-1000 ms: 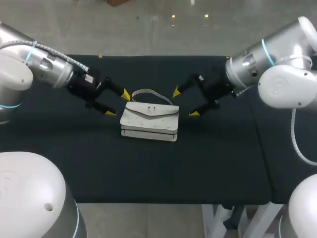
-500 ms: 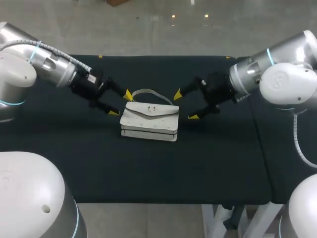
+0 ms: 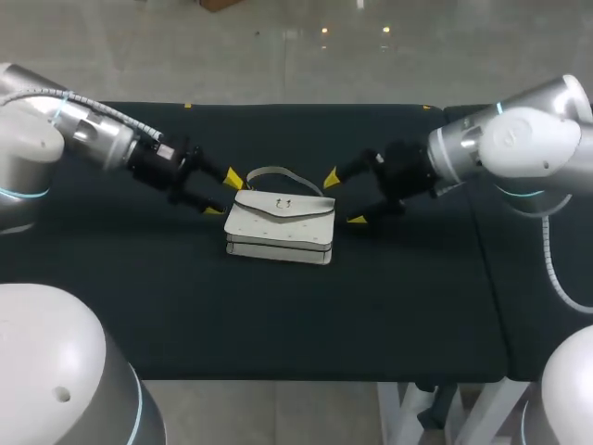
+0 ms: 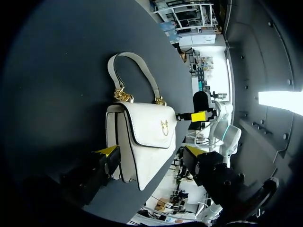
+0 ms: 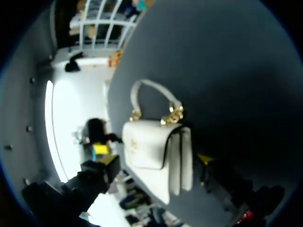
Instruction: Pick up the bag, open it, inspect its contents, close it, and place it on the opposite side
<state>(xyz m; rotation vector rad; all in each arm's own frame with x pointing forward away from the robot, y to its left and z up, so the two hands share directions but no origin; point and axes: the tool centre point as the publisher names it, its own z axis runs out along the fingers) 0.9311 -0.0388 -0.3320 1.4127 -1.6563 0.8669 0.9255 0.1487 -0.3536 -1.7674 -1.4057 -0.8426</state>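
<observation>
we log the bag [image 3: 280, 225] lying on the dark desk [image 3: 278, 315], long axis across it, flap up, arched handle [image 3: 273, 170] flat toward the far edge. white pebbled surface, boxy, pointed flap, gold clasp [image 3: 283, 203]. left end effector [image 3: 223, 194] and right end effector [image 3: 343, 197] flank the bag's ends, both spread wide, gripping nothing.

A small white handbag [image 3: 280, 226] is seen lying flat near the tabletop's [image 3: 278, 315] middle, flap closed, with a gold clasp, gold chain links and an arched handle.
</observation>
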